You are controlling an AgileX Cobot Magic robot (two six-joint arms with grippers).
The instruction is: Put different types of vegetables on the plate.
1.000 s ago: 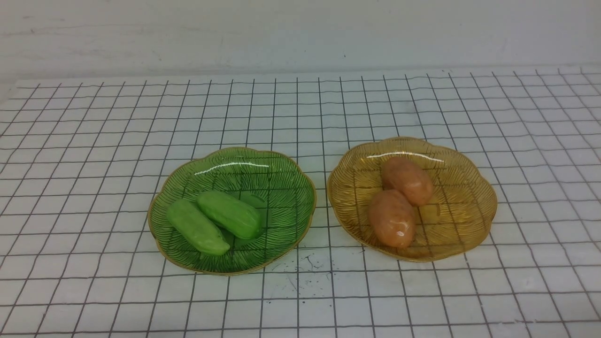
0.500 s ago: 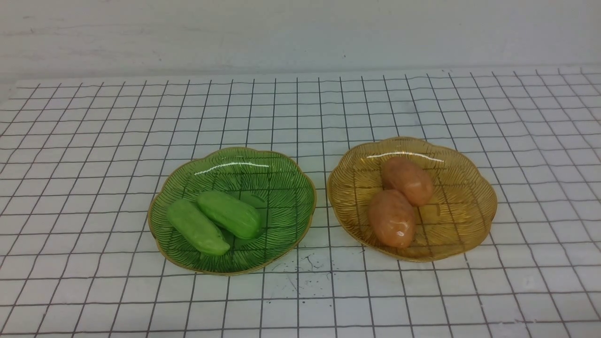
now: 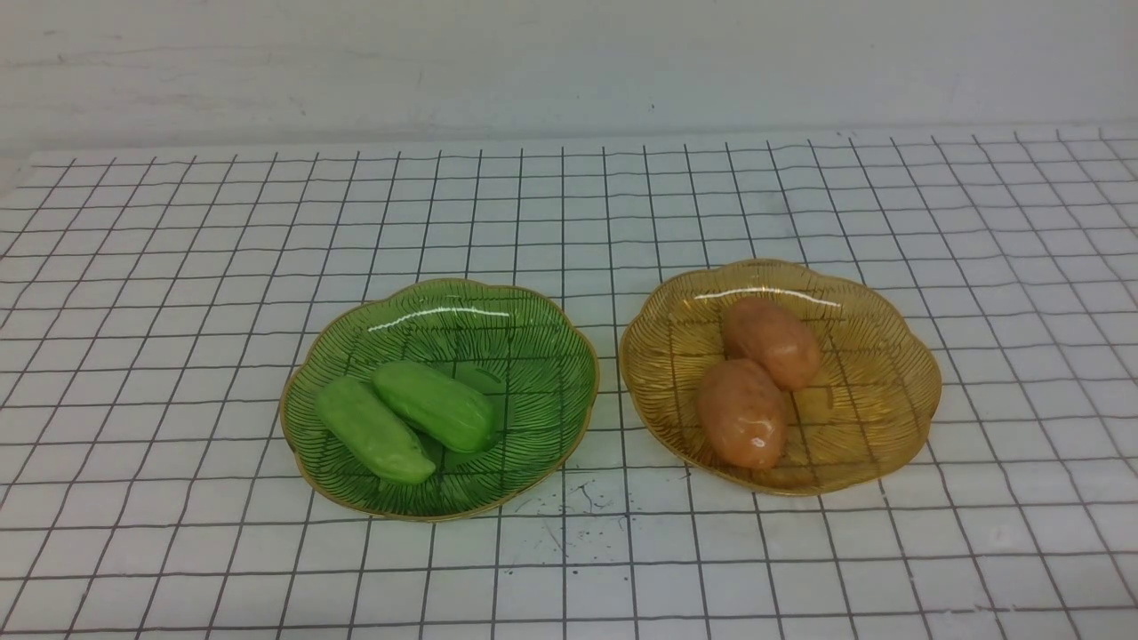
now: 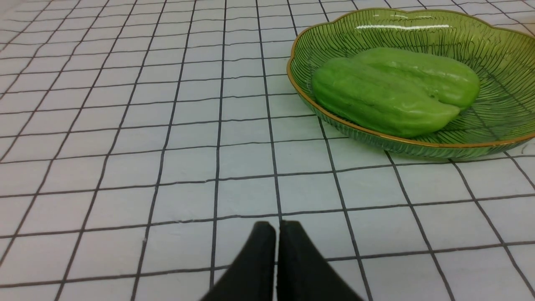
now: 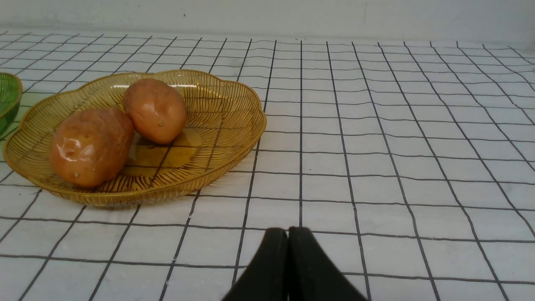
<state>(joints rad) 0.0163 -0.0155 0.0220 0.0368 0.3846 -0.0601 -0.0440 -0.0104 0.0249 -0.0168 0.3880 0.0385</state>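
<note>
Ridged cucumbers (image 3: 404, 418), smooth oval potatoes (image 3: 756, 382)

Wide bare stretches of white, black-gridded counter (image 3: 569, 204) around and behind both dishes. Only a narrow gap between scalloped green glass plate (image 3: 533, 329) and scalloped amber glass plate (image 3: 880, 356). Nothing above either plate.

Neither arm shows in the front view. In the left wrist view the green plate (image 4: 422, 144) runs off the right edge, and the nearer cucumber (image 4: 376, 100) covers the lower side of the farther cucumber (image 4: 422, 69). In the right wrist view only a sliver of the green plate (image 5: 9, 98) shows at the left edge. Both grippers (image 4: 276, 228) (image 5: 287, 234) are cut by the bottom edge.
</note>
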